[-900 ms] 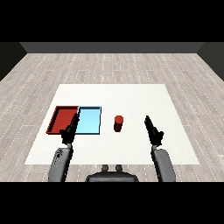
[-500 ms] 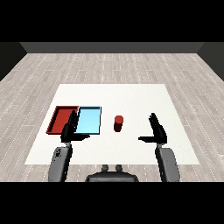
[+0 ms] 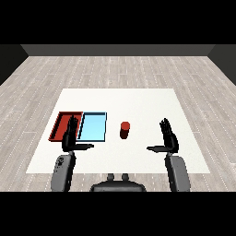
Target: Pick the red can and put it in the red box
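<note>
Since the earlier frames, both arms have changed: each has turned its hand from an edge-on pose to an open one with the thumb swung out toward the middle of the table. Nothing else on the table has shifted.

Going from the left, the red tray (image 3: 60,124) lies at the near-left part of the table (image 3: 138,101), with nothing visible in it. The left hand (image 3: 70,138) hovers over the seam between that tray and the blue tray (image 3: 94,125) beside it; its fingers are straight and together, pointing away, the thumb stuck out to the right, holding nothing. The two trays touch along their long sides.

Right of the blue tray, apart from it, the can (image 3: 124,130) stands upright on the bare table. It is near the middle, between the two hands, and neither touches it.

Further right, the right hand (image 3: 168,138) is open: fingers straight and pointing away, thumb stretched left toward the can, palm facing inward. It sits well apart from the can.

That opening looks like the first part of a reach, the hand shaped to take the can from its right side. The pick is not yet begun; the hand must close the gap, curl round the can, and then carry it across the blue tray to the red one.
</note>
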`<state>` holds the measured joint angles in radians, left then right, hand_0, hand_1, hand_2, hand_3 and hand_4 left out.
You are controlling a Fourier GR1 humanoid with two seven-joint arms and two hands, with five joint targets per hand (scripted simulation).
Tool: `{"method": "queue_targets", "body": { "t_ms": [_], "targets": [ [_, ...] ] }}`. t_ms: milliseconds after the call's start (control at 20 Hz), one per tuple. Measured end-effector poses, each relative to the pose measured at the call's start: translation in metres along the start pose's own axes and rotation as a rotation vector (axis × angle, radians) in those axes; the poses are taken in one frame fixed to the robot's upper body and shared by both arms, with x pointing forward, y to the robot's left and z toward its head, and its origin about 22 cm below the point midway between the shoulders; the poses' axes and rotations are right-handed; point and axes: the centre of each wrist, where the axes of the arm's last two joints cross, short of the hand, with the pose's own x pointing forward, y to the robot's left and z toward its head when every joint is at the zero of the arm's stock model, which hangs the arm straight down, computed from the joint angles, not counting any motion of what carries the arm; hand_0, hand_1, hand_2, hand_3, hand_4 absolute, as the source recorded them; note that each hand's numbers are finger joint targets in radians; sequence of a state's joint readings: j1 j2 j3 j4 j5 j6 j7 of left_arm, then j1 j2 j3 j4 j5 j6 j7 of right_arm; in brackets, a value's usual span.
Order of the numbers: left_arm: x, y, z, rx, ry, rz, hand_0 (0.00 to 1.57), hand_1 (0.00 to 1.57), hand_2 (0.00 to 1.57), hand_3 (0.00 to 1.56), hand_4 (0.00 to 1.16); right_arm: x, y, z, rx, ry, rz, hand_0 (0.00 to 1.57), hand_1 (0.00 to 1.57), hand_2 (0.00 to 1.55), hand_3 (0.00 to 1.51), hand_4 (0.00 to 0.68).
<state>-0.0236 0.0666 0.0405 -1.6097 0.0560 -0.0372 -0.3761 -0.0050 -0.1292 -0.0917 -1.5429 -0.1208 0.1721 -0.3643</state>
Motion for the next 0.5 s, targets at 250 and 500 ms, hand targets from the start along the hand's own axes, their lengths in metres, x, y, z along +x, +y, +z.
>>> {"method": "queue_targets", "body": {
  "t_ms": [250, 500],
  "targets": [
    [-0.002, -0.001, 0.005, -0.006, -0.02, -0.011, 0.0, 0.0, 0.0, 0.0, 0.0, -0.004, -0.006, -0.009, 0.007, -0.017, 0.0, 0.0, 0.0, 0.0, 0.0, 0.0],
    [-0.003, -0.003, 0.009, 0.0, -0.021, -0.019, 0.0, 0.0, 0.0, 0.0, 0.0, -0.004, -0.002, -0.003, 0.017, -0.015, 0.003, 0.0, 0.0, 0.0, 0.0, 0.0]
  ]
}}
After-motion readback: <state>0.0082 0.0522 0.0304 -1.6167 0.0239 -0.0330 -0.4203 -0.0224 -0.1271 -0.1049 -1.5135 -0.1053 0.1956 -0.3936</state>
